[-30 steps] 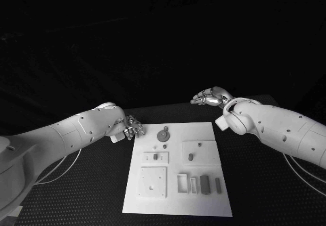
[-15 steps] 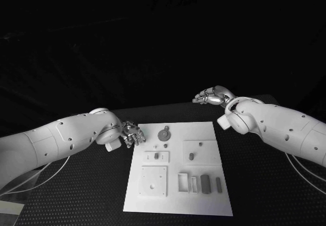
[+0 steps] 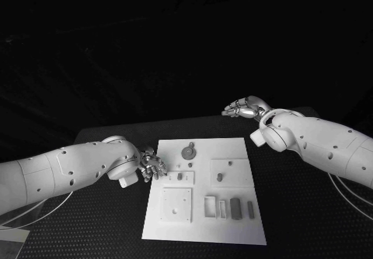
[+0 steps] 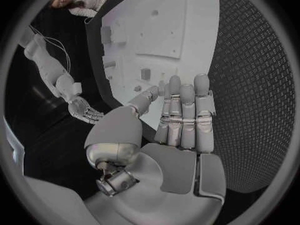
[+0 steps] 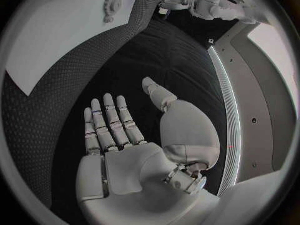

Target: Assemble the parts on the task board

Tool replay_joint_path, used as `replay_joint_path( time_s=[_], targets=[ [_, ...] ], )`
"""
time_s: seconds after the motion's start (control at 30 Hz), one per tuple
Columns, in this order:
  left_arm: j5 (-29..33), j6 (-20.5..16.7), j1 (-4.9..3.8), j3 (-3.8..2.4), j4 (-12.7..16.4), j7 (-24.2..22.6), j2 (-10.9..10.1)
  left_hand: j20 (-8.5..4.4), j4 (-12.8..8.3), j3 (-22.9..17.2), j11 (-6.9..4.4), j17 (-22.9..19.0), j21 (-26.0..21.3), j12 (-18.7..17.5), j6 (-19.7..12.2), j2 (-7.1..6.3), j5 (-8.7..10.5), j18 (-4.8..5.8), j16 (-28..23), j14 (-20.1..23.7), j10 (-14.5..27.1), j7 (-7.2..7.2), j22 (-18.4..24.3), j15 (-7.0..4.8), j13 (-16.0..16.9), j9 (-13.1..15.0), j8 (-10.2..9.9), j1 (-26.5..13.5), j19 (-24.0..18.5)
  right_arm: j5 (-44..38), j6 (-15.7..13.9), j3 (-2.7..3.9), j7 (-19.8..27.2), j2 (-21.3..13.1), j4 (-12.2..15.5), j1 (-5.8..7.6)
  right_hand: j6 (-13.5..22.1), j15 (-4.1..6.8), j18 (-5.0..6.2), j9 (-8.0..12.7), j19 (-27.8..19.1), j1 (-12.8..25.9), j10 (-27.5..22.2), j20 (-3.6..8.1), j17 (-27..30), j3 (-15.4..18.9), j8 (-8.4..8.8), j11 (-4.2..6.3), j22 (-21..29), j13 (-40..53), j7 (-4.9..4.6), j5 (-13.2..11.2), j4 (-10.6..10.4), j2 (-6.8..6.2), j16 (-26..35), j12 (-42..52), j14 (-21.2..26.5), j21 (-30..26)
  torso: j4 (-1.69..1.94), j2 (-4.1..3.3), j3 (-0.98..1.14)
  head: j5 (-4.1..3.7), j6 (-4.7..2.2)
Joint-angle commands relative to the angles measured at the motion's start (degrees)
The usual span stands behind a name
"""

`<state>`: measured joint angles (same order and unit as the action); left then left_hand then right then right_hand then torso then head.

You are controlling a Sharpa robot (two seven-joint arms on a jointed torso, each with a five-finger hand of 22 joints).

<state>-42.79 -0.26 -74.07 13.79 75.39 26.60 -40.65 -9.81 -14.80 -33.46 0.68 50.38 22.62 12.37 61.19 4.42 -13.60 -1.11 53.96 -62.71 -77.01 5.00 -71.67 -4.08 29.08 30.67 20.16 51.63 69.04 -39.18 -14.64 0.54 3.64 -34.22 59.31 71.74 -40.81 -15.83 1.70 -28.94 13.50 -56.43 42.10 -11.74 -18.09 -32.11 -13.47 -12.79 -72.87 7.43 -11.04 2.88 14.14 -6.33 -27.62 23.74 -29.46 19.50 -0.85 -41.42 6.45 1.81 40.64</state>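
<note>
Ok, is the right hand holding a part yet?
No, the right hand lies flat and bare over the black table, fingers apart.

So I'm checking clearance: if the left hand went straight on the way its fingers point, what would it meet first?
Probably the task board: the left hand, nearly closed, points at its near edge. Height above it is unclear.

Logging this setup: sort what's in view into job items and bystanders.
Job: task board; gear-shaped part at its far end; upright parts near its front; left hand, nearly closed, beside the board; right hand, open, beyond it.

Bystanders: black table; cables.
</note>
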Motion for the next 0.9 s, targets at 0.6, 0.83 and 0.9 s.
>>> replay_joint_path(
  time_s=[0.6, 0.83, 0.9],
  targets=[
    [-6.1, -1.8, 0.77, -0.04, 1.2, 0.5, 1.3, -0.12, -1.1, -0.6, -0.17, 0.4, 0.5, 0.3, 0.6, 0.75, -0.46, -2.03, 0.5, -0.4, -0.7, -0.14, -0.5, -0.43, 0.3, 0.0, 0.4, -0.2, 0.6, -0.2, 0.4, 0.02, 0.3, 0.0, 0.1, 0.00, 0.4, 0.15, -0.47, 0.1, -0.4, 0.2, 0.0, -0.06, 0.1, 0.2, -0.42, -0.28, -0.1, -0.2, -2.62, -0.1, -0.1, 0.25, -0.2, 0.1, 0.4, -0.4, -0.21, -0.12, 0.10, -0.05, 0.73],
    [-7.8, -1.8, 1.12, -0.04, 1.0, 0.4, 1.9, -0.16, -1.1, -0.6, -0.17, 0.4, 0.5, 0.3, 0.5, 0.74, -0.46, -2.03, 0.6, -0.4, -0.7, -0.14, -0.5, -0.46, 0.3, -0.1, 0.4, -0.2, 0.6, -0.2, 0.4, 0.02, 0.3, 0.0, 0.1, 0.00, 0.4, 0.15, -0.46, 0.1, -0.4, 0.2, 0.0, -0.06, 0.1, 0.2, -0.43, -0.28, -0.2, -0.2, -2.62, -0.1, -0.1, 0.25, -0.2, 0.1, 0.4, -0.4, -0.10, -0.07, 0.05, -0.19, 0.85],
    [-8.3, -1.7, 1.20, -0.04, 1.1, 0.5, 2.0, -0.16, -1.1, -0.6, -0.17, 0.4, 0.6, 0.3, 0.5, 0.74, -0.46, -2.03, 0.6, -0.4, -0.7, -0.14, -0.5, -0.47, 0.3, -0.1, 0.4, -0.3, 0.6, -0.2, 0.4, 0.02, 0.3, 0.0, 0.1, 0.00, 0.4, 0.14, -0.46, 0.1, -0.4, 0.2, 0.0, -0.07, 0.1, 0.2, -0.44, -0.28, -0.2, -0.2, -2.62, -0.1, -0.1, 0.25, -0.2, 0.1, 0.4, -0.4, -0.11, -0.07, 0.06, -0.20, 0.93]
  ],
)
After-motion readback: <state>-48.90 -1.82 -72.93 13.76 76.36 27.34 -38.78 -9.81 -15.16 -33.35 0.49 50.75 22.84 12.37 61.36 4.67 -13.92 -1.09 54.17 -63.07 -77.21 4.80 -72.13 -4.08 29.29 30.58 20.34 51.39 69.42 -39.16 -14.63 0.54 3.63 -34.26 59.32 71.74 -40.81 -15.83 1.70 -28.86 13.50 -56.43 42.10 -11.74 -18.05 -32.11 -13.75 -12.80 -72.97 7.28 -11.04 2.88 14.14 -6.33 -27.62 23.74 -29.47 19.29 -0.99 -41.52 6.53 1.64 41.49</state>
